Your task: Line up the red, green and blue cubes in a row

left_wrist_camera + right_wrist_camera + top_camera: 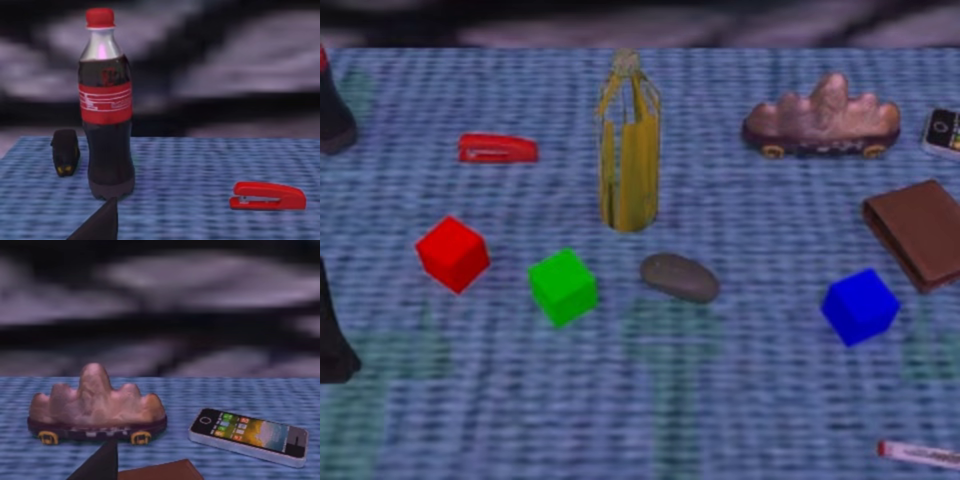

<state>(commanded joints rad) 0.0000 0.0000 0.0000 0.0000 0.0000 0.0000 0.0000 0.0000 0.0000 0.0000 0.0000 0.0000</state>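
Observation:
The red cube (452, 253) sits at the left of the blue cloth-covered table, and the green cube (562, 286) lies just right of it, slightly nearer the front. Far to the right rests the blue cube (860, 306). All three are apart and lie on the table. My left arm (334, 330) stays parked at the left edge, well left of the red cube. In the left wrist view one dark finger (102, 222) shows with nothing against it. My right arm is out of the top view; its wrist view shows one dark finger (102, 462), also holding nothing. Neither wrist view shows a cube.
A yellow bottle (629, 145) stands behind the green cube, and a grey stone (680, 277) lies right of it. Also here: a red stapler (498, 149), a cola bottle (106, 105), a bread-shaped toy car (820, 118), a phone (249, 436), a brown wallet (918, 233).

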